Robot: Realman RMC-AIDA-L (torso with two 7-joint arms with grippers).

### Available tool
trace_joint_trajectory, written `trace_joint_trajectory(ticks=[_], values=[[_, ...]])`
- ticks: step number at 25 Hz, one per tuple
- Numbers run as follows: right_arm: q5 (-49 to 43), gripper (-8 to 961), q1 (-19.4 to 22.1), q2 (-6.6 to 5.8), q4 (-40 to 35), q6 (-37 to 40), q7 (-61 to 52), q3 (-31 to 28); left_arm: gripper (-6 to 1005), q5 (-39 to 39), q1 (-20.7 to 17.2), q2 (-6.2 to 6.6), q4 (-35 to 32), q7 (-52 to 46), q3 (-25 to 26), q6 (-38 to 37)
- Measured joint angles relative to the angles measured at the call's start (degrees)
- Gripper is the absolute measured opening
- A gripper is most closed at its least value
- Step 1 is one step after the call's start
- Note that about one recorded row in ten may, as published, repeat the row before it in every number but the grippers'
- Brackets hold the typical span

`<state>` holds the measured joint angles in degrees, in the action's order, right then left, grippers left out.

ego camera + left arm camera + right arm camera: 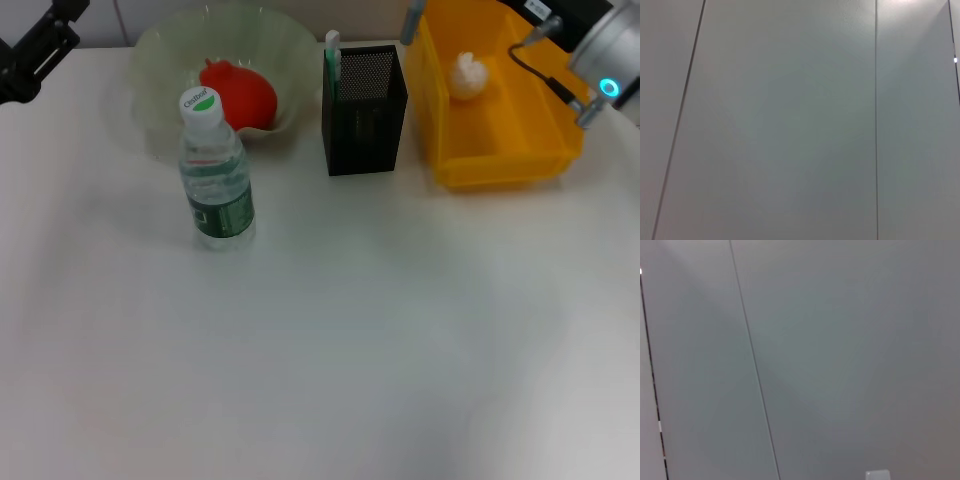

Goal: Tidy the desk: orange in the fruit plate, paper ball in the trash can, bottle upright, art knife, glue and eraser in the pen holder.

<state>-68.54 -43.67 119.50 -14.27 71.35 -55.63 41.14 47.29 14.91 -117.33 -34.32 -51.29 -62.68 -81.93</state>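
The task is judged near complete: orange [240, 95] in fruit plate [160, 60] at 11 o'clock, paper ball [467, 75] in trash can [500, 165] at 1 o'clock, bottle [214, 175] upright, green-capped item [332, 55] in pen holder [365, 110]; gripper states cannot be told.

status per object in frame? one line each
orange: in the fruit plate
bottle: upright on the desk, cap on
paper ball: inside the yellow trash can
pen holder: upright, one white-and-green item sticking out at its corner; the rest of its contents not visible
left gripper: raised at the far left edge, holding nothing visible
right arm: raised above the trash can's far end
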Motion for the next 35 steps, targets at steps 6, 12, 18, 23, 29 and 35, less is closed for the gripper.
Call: trace_joint_trajectory(ticks=[6,12,18,23,29,35], values=[[0.12,180,-2.12,0.05,1.01,-3.67,-0.98,1.58,802,0.0,-0.8,-0.07,0.13,1.93,0.04,-0.59],[0.11,188,-4.51,0.07,2.33,-7.08,-2.19,2.24,802,0.0,-1.26,0.58,0.13,2.37,1.2,-0.66],[0.11,195,-5.01,0.07,2.47,-8.76,-2.56,3.0,802,0.0,-1.33,0.94,0.13,2.4,1.61,-0.69],[0.01,201,-4.94,0.14,3.23,-9.09,-2.73,3.01,802,0.0,-1.38,1.18,0.13,2.11,1.68,-0.69],[-0.06,326,-4.15,0.09,3.2,-8.14,-3.72,4.29,802,0.0,-0.97,0.89,-0.05,1.5,1.68,-0.65],[-0.07,423,0.11,-0.19,-0.14,1.7,-7.62,7.8,802,0.0,-0.55,0.48,0.12,0.16,1.23,0.26]])
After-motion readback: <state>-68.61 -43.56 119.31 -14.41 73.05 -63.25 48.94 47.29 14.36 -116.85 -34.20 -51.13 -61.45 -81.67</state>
